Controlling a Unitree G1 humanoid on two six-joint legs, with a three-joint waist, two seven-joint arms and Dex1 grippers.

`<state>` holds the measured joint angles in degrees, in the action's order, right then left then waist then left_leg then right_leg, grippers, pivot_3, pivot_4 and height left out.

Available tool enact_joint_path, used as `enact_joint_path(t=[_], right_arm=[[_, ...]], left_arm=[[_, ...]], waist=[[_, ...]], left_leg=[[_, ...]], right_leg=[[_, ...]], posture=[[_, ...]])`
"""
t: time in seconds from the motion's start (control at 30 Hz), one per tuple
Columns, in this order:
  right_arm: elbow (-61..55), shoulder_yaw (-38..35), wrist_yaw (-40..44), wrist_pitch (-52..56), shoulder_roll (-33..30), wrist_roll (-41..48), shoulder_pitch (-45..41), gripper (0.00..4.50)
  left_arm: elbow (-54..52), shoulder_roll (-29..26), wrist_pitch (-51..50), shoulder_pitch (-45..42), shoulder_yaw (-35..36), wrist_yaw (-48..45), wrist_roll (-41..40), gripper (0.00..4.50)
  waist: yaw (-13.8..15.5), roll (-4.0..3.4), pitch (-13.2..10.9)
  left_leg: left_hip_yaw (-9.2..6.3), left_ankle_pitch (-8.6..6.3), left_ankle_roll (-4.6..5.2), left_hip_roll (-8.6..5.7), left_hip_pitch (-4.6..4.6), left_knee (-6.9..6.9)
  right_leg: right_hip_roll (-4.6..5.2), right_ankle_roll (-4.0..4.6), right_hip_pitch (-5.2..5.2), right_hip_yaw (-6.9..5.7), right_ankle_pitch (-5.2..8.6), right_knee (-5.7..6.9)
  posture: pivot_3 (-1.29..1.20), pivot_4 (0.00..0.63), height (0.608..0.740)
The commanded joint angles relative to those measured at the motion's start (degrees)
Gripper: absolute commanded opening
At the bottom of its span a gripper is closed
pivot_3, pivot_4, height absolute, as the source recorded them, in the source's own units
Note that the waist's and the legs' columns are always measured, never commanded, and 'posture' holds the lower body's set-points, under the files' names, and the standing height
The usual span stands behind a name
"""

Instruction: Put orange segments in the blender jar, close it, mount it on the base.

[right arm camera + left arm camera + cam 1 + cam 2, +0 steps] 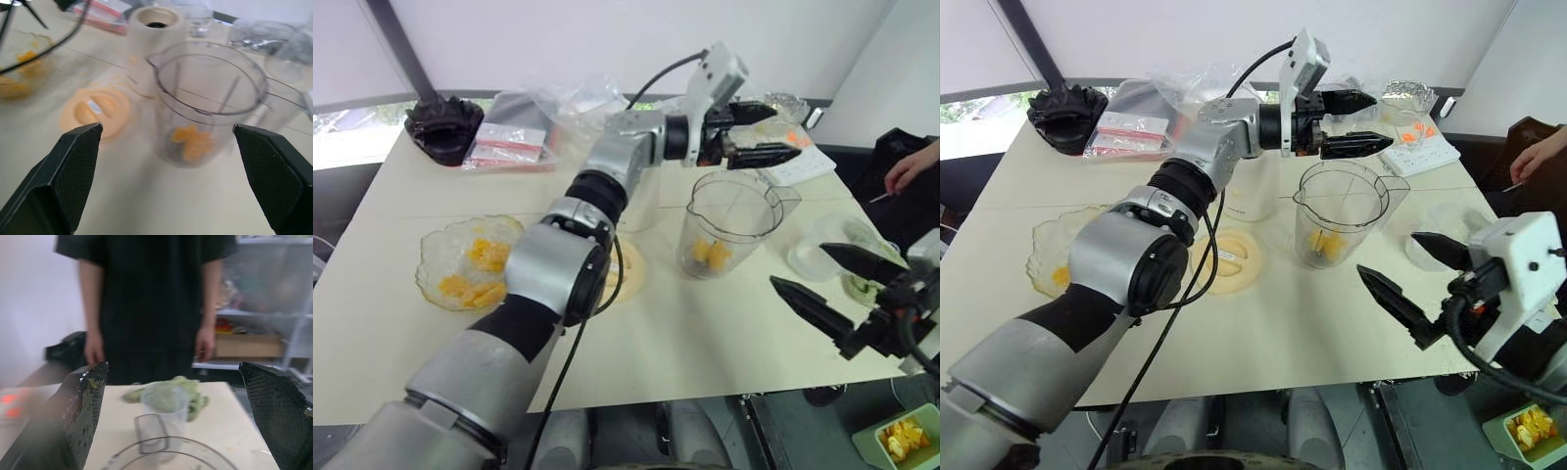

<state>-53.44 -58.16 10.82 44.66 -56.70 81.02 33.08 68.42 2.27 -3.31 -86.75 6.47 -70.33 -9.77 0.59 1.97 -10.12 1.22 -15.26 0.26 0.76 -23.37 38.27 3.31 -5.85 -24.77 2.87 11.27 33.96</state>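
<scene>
My left gripper (1351,122) hangs spread wide and empty above the jar (1344,217), touching nothing. Segments (1328,244) lie in the jar's bottom, mid-table. My right gripper (827,284), near right, is fully spread, empty.

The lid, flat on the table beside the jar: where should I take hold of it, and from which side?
Judging by its pose, grip the lid by the raised bar in its middle. It lies flat, so there is little to pinch from the side; coming from above looks best. The left end effector, open above the blender jar, is on the lid's side. The base stands just behind it, so approach from the front.
</scene>
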Motion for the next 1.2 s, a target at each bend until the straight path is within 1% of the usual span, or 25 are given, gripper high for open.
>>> enact_joint_path(t=[0.03,0.1,0.17,0.2,0.27,0.33,0.43,0.5,0.6,0.77,0.83,0.97,1.03,1.2], right_arm=[[3.6,0.8,4.7,-0.8,1.9,-7.3,0.7,4.50],[4.6,3.4,4.3,-1.1,2.5,-10.9,-0.1,4.50],[7.1,5.5,5.2,-1.5,3.1,-16.0,-0.7,4.50],[8.4,7.2,4.2,-1.2,3.4,-18.6,-1.3,4.50],[10.6,9.4,4.1,-1.6,4.0,-23.3,-2.2,4.50],[13.8,10.2,5.2,-1.8,4.6,-26.5,-3.1,4.50],[18.8,15.2,3.6,-3.4,5.2,-34.4,-6.6,4.50],[22.7,18.1,2.9,-4.0,6.1,-38.0,-9.6,4.50],[31.5,23.4,2.5,-6.5,8.2,-43.9,-15.4,4.50],[46.1,27.2,3.8,-12.3,10.8,-51.3,-23.2,4.50],[50.6,27.8,4.3,-14.4,11.2,-53.4,-25.8,4.50],[61.0,29.8,5.6,-19.3,11.2,-57.8,-32.1,4.50],[64.9,30.6,6.4,-21.5,11.2,-59.5,-34.4,4.50],[74.8,31.1,6.1,-26.8,11.9,-62.4,-41.1,4.50]], left_arm=[[-10.3,-3.2,-4.8,4.2,-0.5,-3.1,-2.2,4.45],[-19.2,-7.1,-9.2,10.5,-2.0,-4.9,-2.7,4.45],[-29.4,-10.4,-13.4,18.1,-3.5,-4.4,-3.0,4.45],[-34.8,-13.2,-15.3,22.7,-3.8,-4.3,-3.3,4.45],[-42.5,-16.7,-17.2,29.0,-4.8,-3.2,-3.2,4.45],[-48.3,-18.2,-17.9,33.7,-6.6,-0.7,-2.2,4.45],[-57.2,-21.7,-22.0,41.9,-6.9,1.8,-3.3,4.45],[-61.8,-22.7,-23.9,46.1,-7.5,4.1,-3.5,4.45],[-68.7,-23.5,-28.3,51.5,-7.4,7.3,-5.6,4.45],[-76.1,-23.8,-33.8,55.1,-7.1,12.0,-8.8,4.45],[-76.8,-24.1,-34.9,55.2,-6.7,13.3,-9.7,4.45],[-76.4,-26.2,-33.0,55.1,-7.3,14.1,-9.5,4.45],[-76.3,-26.7,-32.9,55.0,-7.4,14.5,-10.1,4.45],[-76.7,-27.2,-32.5,55.5,-8.1,15.2,-10.9,4.45]], waist=[[0.1,0.00,0.0],[-0.6,-0.17,0.1],[-1.4,-0.25,0.1],[-1.4,-0.24,0.1],[-1.5,-0.26,0.1],[-1.0,-0.26,0.1],[-0.2,-0.26,0.1],[0.0,-0.29,0.1],[0.1,-0.29,0.1],[0.1,-0.33,0.1],[-0.1,-0.39,0.2],[-0.7,-0.46,0.2],[-1.3,-0.46,0.2],[-1.7,-0.48,0.2]], left_leg=[[-0.01,0.00,0.00,0.01,0.01,0.00],[0.03,0.00,0.00,0.09,0.08,-0.03],[0.03,0.00,0.00,0.13,0.16,-0.08],[0.00,0.00,0.00,0.19,0.22,-0.10],[-0.01,0.00,0.00,0.23,0.27,-0.11],[-0.04,0.01,-0.01,0.23,0.24,-0.10],[-0.04,0.02,-0.02,0.18,0.14,0.00],[0.04,0.02,-0.02,0.13,0.16,0.02],[0.07,0.02,-0.03,0.05,0.15,0.05],[0.06,0.03,-0.04,-0.04,0.15,0.09],[0.08,0.03,-0.04,-0.05,0.21,0.09],[0.07,0.03,-0.04,0.01,0.36,0.06],[0.06,0.03,-0.04,0.04,0.45,0.03],[0.09,0.03,-0.04,0.05,0.62,-0.05]], right_leg=[[-0.01,0.00,0.00,-0.01,0.00,0.04],[-0.04,0.00,0.01,0.03,0.00,0.07],[-0.06,0.00,0.01,0.05,0.00,0.18],[-0.13,0.01,0.01,0.04,-0.01,0.25],[-0.17,0.01,-0.02,0.05,-0.01,0.32],[-0.20,0.01,-0.04,0.04,0.00,0.38],[-0.15,0.02,-0.02,0.04,-0.01,0.27],[-0.01,0.01,0.02,0.09,-0.01,0.23],[0.07,0.01,0.03,0.08,-0.01,0.22],[0.08,0.00,0.04,0.07,-0.01,0.26],[0.06,-0.01,0.06,0.08,-0.02,0.27],[-0.09,-0.01,0.14,0.08,-0.02,0.32],[-0.11,-0.01,0.20,0.08,-0.02,0.35],[-0.13,-0.02,0.30,0.12,-0.02,0.35]], posture=[[0.00,0.150,0.740],[0.00,0.150,0.740],[0.00,0.150,0.740],[0.00,0.150,0.740],[0.00,0.150,0.740],[0.00,0.150,0.740],[0.00,0.150,0.740],[0.00,0.150,0.740],[0.00,0.150,0.740],[0.00,0.150,0.740],[0.00,0.150,0.740],[0.00,0.150,0.740],[0.00,0.150,0.740],[0.00,0.150,0.740]])
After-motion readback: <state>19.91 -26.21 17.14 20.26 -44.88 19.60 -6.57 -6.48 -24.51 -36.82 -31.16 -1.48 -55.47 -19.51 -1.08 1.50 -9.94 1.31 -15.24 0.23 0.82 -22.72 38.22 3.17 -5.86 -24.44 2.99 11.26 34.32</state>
